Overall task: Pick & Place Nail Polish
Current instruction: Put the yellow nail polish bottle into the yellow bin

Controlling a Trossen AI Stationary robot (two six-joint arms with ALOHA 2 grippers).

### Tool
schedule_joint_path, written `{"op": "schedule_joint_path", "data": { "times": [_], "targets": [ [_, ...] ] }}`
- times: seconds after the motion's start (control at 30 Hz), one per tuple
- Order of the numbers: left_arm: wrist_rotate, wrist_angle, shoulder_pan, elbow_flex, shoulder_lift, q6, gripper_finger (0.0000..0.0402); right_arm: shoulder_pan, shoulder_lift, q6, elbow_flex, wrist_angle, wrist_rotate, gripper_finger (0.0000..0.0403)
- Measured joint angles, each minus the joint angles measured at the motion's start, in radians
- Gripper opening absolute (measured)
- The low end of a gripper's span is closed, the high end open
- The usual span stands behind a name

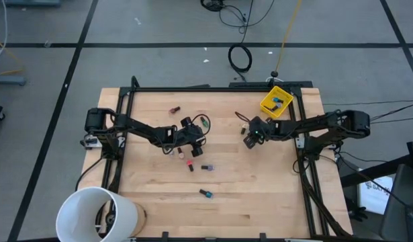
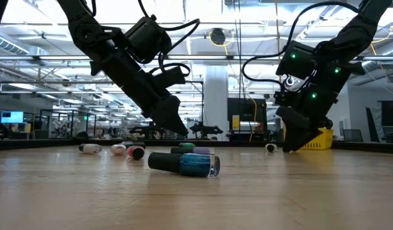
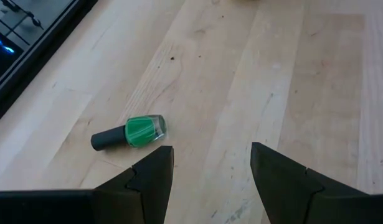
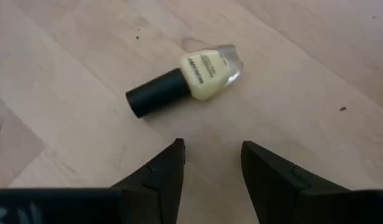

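1. Left gripper (image 1: 201, 132) is hovering over the middle of the counter (image 1: 260, 195), fingers parted with a clear gap, nothing between them.
2. Left wrist view is showing a green nail polish bottle (image 3: 130, 132) lying on its side just beyond the left finger (image 3: 152, 177), dark cap pointing away from the gap; it is not touching either finger. Same bottle in the high view (image 1: 203, 122), just beside the gripper.
3. Right gripper (image 1: 249, 138) is sitting low over the counter, near the yellow bin (image 1: 276, 102) at the back right. Fingers are apart, empty.
4. Right wrist view is showing a pale yellow nail polish bottle (image 4: 182, 79) lying flat on the wood ahead of the fingers (image 4: 160, 177), outside the gap, no contact.
5. Remaining nail polish is lying loose on the counter:
   - a dark red bottle (image 1: 174, 109) towards the back, left of centre
   - a red bottle (image 1: 191, 165) and a dark-capped one (image 1: 207, 167) just in front of the left gripper
   - a blue bottle (image 1: 205, 193) further forward, on its own
6. Low view is showing the blue glitter bottle (image 2: 184, 163) lying on its side nearest the camera, with a few more bottles behind it under the left arm.
7. Yellow bin is already holding a few small items, including a teal-blue bottle with a dark cap.
8. White bucket (image 1: 99, 214) is standing at the front-left corner, well apart from both grippers.
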State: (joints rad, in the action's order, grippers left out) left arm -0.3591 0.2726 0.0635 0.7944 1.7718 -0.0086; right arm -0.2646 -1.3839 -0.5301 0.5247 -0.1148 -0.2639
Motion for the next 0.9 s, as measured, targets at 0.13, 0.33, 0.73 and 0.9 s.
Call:
{"op": "schedule_joint_path", "data": {
  "times": [0.13, 0.33, 0.73, 0.9],
  "targets": [
    [0.002, 0.000, 0.000, 0.000, 0.000, 0.000, 0.0209, 0.000, 0.021, 0.016, -0.001, 0.064, 0.033, 0.0146],
    [0.002, 0.000, 0.000, 0.000, 0.000, 0.001, 0.0209, -0.004, 0.034, 0.096, -0.001, 0.279, 0.030, 0.0146],
    [0.002, 0.000, 0.000, 0.000, 0.000, 0.001, 0.0209, -0.049, -0.063, 0.134, -0.002, 0.332, 0.291, 0.0146],
    [0.002, 0.000, 0.000, 0.000, 0.000, 0.001, 0.0209, -0.038, -0.038, 0.104, -0.002, 0.246, 0.332, 0.0146]
  ]
}}
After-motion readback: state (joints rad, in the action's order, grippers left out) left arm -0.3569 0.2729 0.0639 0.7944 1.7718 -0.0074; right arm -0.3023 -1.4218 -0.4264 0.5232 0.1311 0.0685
